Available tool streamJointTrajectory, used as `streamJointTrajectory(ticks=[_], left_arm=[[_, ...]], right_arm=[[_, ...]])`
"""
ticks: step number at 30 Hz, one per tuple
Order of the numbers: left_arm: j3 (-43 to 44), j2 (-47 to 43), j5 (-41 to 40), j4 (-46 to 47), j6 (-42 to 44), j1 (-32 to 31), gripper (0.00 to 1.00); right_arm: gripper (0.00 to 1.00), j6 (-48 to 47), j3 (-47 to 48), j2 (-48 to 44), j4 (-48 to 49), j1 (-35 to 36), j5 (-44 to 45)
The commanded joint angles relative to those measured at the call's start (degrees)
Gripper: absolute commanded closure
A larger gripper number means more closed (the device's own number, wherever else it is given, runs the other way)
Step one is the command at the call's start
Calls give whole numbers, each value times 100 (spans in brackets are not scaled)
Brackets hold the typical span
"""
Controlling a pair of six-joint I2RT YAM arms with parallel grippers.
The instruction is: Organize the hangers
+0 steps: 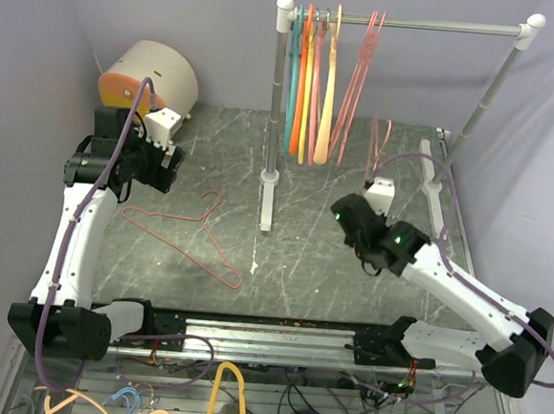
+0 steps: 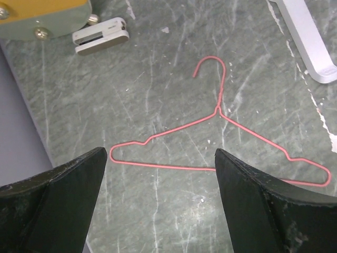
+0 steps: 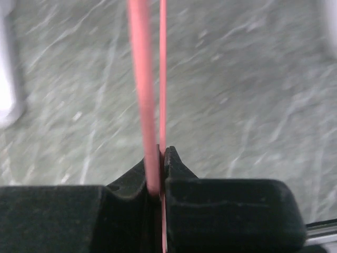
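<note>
A pink wire hanger point(image 1: 191, 231) lies flat on the grey table left of the rail's post; it also shows in the left wrist view point(image 2: 221, 139). My left gripper point(image 1: 170, 168) point(image 2: 160, 158) is open and empty well above it. My right gripper point(image 1: 345, 215) point(image 3: 162, 158) is shut on another pink wire hanger point(image 1: 378, 148) point(image 3: 143, 89), held upright right of the post. Teal point(image 1: 293, 74), orange point(image 1: 306, 85), peach point(image 1: 328, 86) and pink hangers point(image 1: 356, 84) hang from the silver rail point(image 1: 435, 25).
The rail's left post point(image 1: 274, 120) and foot point(image 1: 267, 201) stand mid-table; the right post point(image 1: 488, 89) slants to the back right. An orange-and-beige drum point(image 1: 148, 77) sits back left, with a white clip point(image 2: 100, 36) beside it. Cables and hangers lie below the front edge point(image 1: 224, 395).
</note>
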Motion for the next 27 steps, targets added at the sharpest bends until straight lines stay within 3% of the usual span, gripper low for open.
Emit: streamJointTrajectory(ticks=[1,4,14,27], left_arm=[[94,-29,547,-188,-55,71,6],[49,-64,695,-204,-48,139,6],[-417,-229,628,-80,89,283,7],[-217,130,854,-456,526,291,7]], right_arm=[[100,-2192,298,179,716,-1650,424],[100,-2940,744,261,1172,-2459,-79],[100,-3538,2643,1176,1389,-2530,-1114],[100,-3785,4458,2475,1177,-2962,-2220]])
